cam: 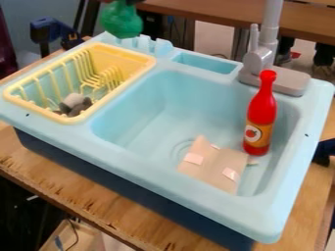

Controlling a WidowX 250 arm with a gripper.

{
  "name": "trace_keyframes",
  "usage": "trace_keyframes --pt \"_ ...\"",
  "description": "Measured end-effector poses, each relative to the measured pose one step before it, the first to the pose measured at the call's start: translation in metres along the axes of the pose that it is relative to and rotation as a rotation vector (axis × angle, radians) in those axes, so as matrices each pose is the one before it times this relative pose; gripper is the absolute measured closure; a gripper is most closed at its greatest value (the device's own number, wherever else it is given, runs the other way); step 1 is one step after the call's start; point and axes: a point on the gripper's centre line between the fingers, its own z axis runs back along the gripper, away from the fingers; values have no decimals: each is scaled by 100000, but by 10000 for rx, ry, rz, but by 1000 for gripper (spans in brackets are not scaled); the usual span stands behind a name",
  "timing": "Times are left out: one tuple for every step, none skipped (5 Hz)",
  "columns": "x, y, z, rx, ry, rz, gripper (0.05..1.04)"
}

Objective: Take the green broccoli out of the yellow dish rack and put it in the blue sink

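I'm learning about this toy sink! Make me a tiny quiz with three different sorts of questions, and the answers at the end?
1. True or false: the red bottle stands upright in the light blue sink.
2. What lies in the yellow rack?
A) The faucet
B) A grey, lumpy thing
C) The red bottle
3. Fill in: the green thing is at the ____ edge of the picture.

Key: 1 true; 2 B; 3 top

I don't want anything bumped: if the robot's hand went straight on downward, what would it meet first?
Beyond the green toy at the hand, probably the yellow dish rack; depth is unclear here.
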Motion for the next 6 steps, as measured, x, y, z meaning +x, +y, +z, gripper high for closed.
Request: trace_keyframes --pt "-891 -2132 -212 -503 -477 -685 788" --pt "-116 -2433 -1792 -607 116 -746 788" --pt "-561 -1956 -2130 -265 581 -449 788" --pt "-112 -1599 -2269 -340 515 -347 788" --pt "-356 -423 -1959 -205 449 -29 788" --pt "1 17 -1821 -71 455 111 788"
